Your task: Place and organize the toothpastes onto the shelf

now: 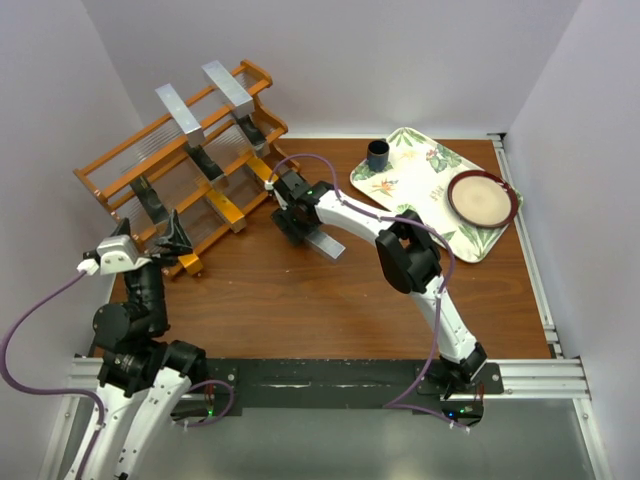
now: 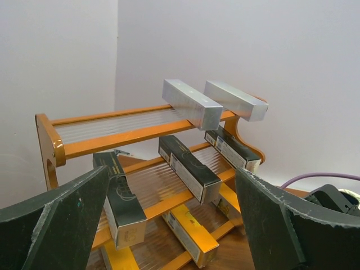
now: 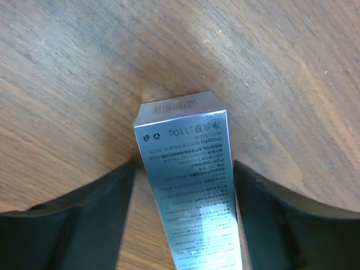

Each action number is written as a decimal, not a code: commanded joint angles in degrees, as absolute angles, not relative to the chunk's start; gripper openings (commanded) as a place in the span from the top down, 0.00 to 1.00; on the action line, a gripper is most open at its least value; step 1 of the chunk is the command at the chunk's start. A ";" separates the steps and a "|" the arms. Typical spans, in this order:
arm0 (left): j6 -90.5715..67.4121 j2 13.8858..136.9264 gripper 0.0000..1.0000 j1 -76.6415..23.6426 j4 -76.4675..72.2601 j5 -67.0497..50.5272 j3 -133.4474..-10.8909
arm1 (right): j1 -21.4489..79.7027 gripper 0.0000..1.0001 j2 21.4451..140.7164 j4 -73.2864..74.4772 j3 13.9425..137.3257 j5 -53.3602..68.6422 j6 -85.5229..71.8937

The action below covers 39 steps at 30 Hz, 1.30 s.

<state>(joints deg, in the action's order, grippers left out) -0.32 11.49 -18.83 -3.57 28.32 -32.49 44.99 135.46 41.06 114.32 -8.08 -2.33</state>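
The orange-brown shelf (image 1: 128,163) stands at the back left of the table. Two silver toothpastes (image 1: 181,113) lie on its top tier, black ones (image 2: 188,167) on the middle tier and orange-gold ones (image 2: 191,233) on the lowest. One more silver toothpaste (image 3: 181,134) lies flat on the wood in front of the shelf. My right gripper (image 3: 184,166) is down over this carton with a finger on each side, open, and a strip of wood shows between the left finger and the carton. My left gripper (image 2: 171,171) is open and empty, facing the shelf's front.
A floral-patterned white tray (image 1: 405,180) sits at the back right, with a small dark cup (image 1: 378,155) and a brown plate (image 1: 482,198) on it. White walls close in on the left, back and right. The shelf's near corner is close to my left gripper.
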 commanded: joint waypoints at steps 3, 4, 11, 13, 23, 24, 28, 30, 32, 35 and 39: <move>0.44 14.32 0.02 -18.81 -6.15 25.67 -31.99 | 45.09 0.50 132.46 41.04 111.98 -10.81 -3.94; 0.44 14.94 0.02 -18.81 -5.98 25.06 -32.25 | 45.09 0.53 131.32 41.04 111.10 -10.98 -4.48; -1.84 22.67 0.01 -18.72 -1.67 12.95 -34.89 | 43.42 0.65 122.81 38.85 104.07 -9.76 -11.77; -2.37 25.22 0.01 -18.81 -0.80 10.03 -35.94 | 41.84 0.69 119.90 36.40 99.87 -8.01 -14.93; -12.64 38.31 0.02 -19.16 2.03 -8.87 -39.11 | 31.56 0.73 96.43 18.12 75.25 -0.09 -33.02; -13.96 39.02 0.03 -19.94 0.89 -9.92 -38.85 | 31.20 0.73 94.59 15.67 73.67 -0.09 -34.09; -19.24 44.11 0.04 -27.31 -3.77 -9.25 -38.76 | 29.71 0.75 87.73 12.92 67.60 -0.09 -37.96; -19.69 47.01 0.03 -34.41 -5.79 -5.82 -38.76 | 29.01 0.76 85.79 11.44 64.88 -0.09 -40.77; -20.56 49.55 0.02 -38.48 -7.72 -0.63 -38.85 | 28.13 0.76 82.64 10.03 62.76 1.04 -44.19; -23.37 52.37 0.01 -43.93 -11.58 4.38 -38.24 | 27.34 0.77 78.16 6.86 58.28 1.85 -48.67; -25.14 55.98 0.00 -51.74 -15.64 11.58 -37.70 | 26.81 0.77 74.19 3.88 54.32 2.37 -53.25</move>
<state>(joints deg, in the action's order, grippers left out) -21.61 53.78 -46.19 -6.87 2.42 -37.28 27.51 79.40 11.81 56.53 1.02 -45.12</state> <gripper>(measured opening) 0.993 0.494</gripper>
